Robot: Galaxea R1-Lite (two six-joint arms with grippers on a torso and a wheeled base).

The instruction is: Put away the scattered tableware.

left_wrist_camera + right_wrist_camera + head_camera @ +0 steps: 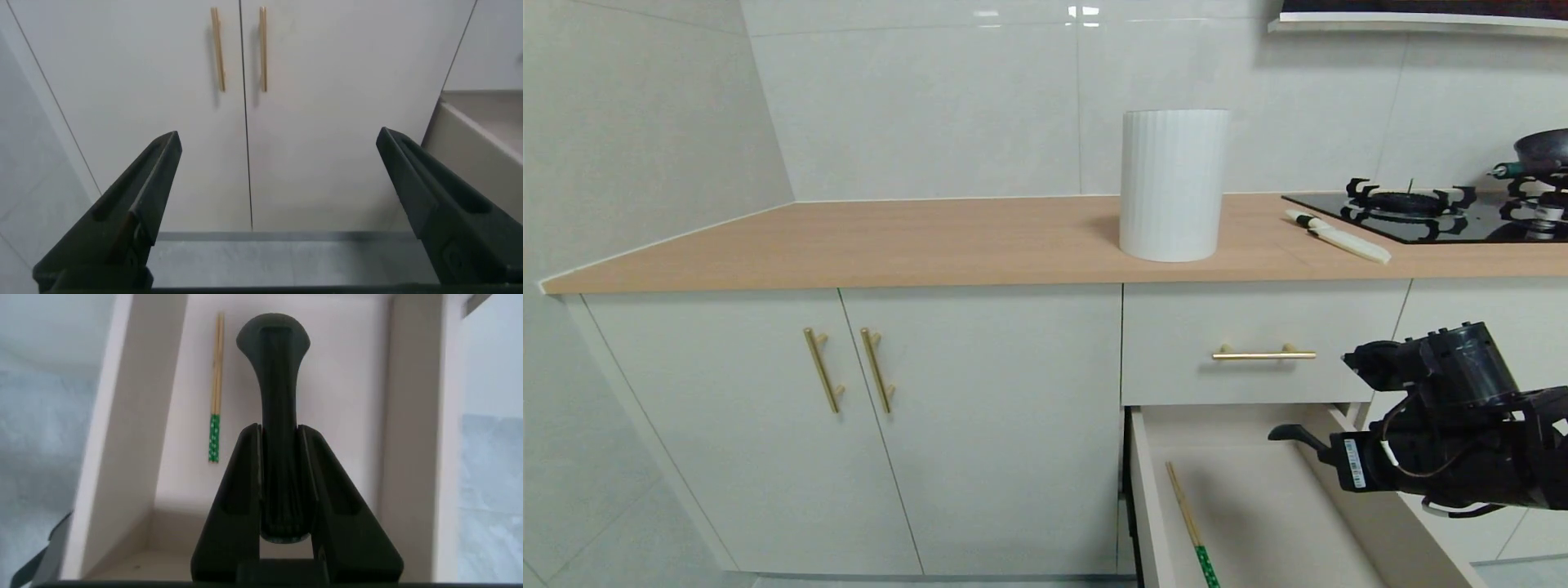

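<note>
Left gripper: spread wide and holding nothing, its dark fingers facing the cabinet doors low down.
Cabinet doors: two pale doors under the counter, shut, with gold bar handles side by side.
Counter: a wood-look top running along the tiled wall.
White container: a tall ribbed cylinder, upright on the counter above the drawer.
Drawer: the lower one, pulled out.
Chopsticks: lying inside the drawer beside its left wall, green ends toward the front.
Black utensil: held over the drawer's inside, rounded end forward, apart from the chopsticks.
Knife: pale, flat on the counter just beside the stove.
Right gripper: pinched tight on the black utensil's handle.
Stove: black glass hob with a dark pan at the far right.
</note>
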